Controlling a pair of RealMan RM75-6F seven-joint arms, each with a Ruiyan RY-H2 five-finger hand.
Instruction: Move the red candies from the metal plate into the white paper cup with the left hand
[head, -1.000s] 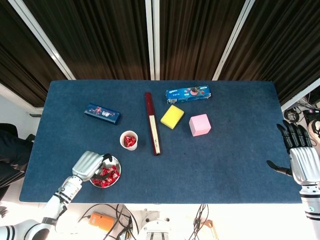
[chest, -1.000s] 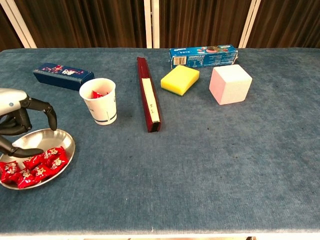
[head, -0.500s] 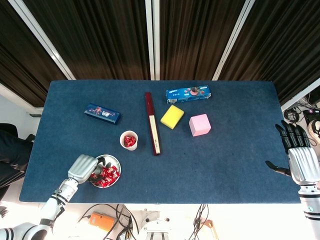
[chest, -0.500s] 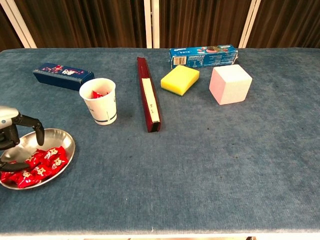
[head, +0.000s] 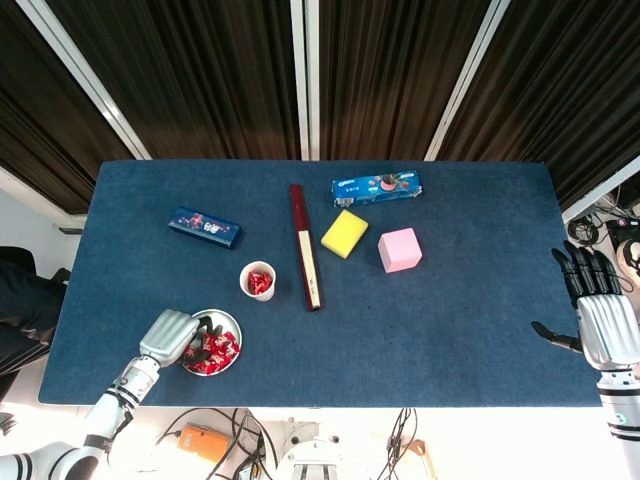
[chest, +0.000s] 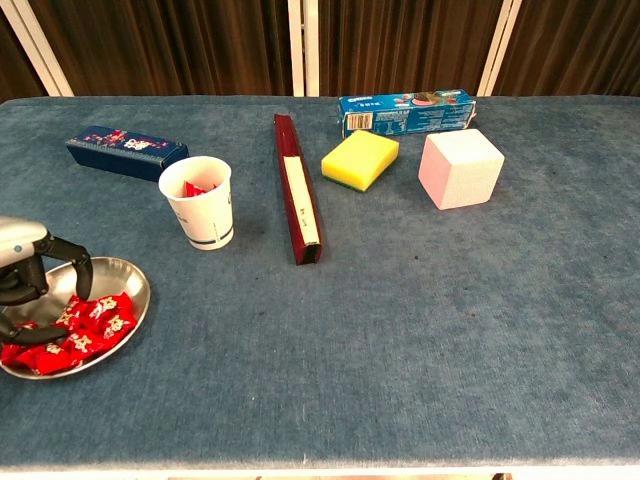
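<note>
We see left hand (chest: 22, 275) over metal plate (chest: 125, 275) | fingers (chest: 78, 265) curled among red candies (chest: 95, 320), grasp unclear | right hand (head: 598, 310) fingers released

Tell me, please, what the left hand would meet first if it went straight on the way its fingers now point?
Probably the red candies on the metal plate: the left hand curls down over them, though whether it touches is unclear.

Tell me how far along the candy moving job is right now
Partly done. The white paper cup already holds at least one red candy. In hand: the left hand is down over the metal plate with fingers curled among the red candies; whether it has one pinched is unclear. Left: a pile remains on the plate. The right hand sits idle and open at the far table edge.
</note>
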